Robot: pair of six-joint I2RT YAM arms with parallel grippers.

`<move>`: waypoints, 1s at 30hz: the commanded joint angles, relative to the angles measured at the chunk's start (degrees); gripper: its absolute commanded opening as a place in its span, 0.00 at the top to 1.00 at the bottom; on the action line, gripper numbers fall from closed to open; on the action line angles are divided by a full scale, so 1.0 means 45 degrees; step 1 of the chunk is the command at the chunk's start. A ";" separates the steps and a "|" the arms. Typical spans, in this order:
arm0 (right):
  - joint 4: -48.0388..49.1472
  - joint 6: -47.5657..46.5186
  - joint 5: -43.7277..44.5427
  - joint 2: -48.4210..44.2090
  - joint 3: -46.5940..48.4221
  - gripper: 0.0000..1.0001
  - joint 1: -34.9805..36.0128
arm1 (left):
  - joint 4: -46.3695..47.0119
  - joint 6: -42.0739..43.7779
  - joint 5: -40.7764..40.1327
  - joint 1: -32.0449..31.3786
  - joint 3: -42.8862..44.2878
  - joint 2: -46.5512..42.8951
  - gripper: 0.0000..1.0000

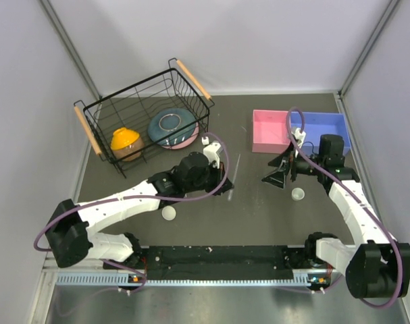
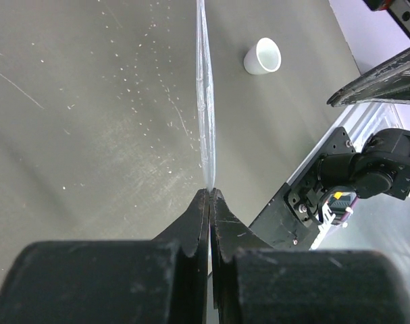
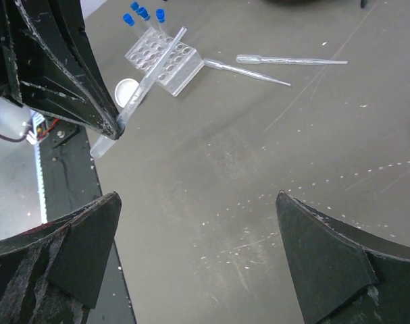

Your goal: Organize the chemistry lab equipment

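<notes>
Pinching one dropper (image 2: 206,121) in left hand (image 2: 210,192), fingers pressed together on its end; from right wrist it crosses in front of rack (image 3: 161,57). Right hand (image 3: 196,202) spread wide, holding nothing. Droppers: three; other two droppers (image 3: 289,61) lie on counter (image 2: 90,169) just beyond rack. Rack: one. Blue-capped tubes (image 3: 144,12): four showing, at rack's far corner. White cups: two, near cup (image 1: 169,213) by left arm, far cup (image 1: 298,194) by right. Counter dark grey, scuffed, white-specked; pale walls (image 1: 225,40) on three sides.

The thin clear rod (image 2: 205,101), ahead of the left end effector (image 2: 210,192), leaves the picture at the top edge. From above, the tube rack (image 3: 165,57) is probably hidden under this end effector.
</notes>
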 commanded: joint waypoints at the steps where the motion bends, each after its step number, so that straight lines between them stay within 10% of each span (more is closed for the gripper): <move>1: 0.0663 0.0330 -0.1063 0.0334 0.0446 0.01 -0.0148 | 0.1181 -0.0214 -0.0034 -0.0202 -0.0196 -0.0336 1.00; 30: 0.3944 0.4860 -0.1630 0.1136 -0.0295 0.01 0.0047 | 0.2822 -0.0508 -0.0288 -0.1062 0.0448 0.0679 1.00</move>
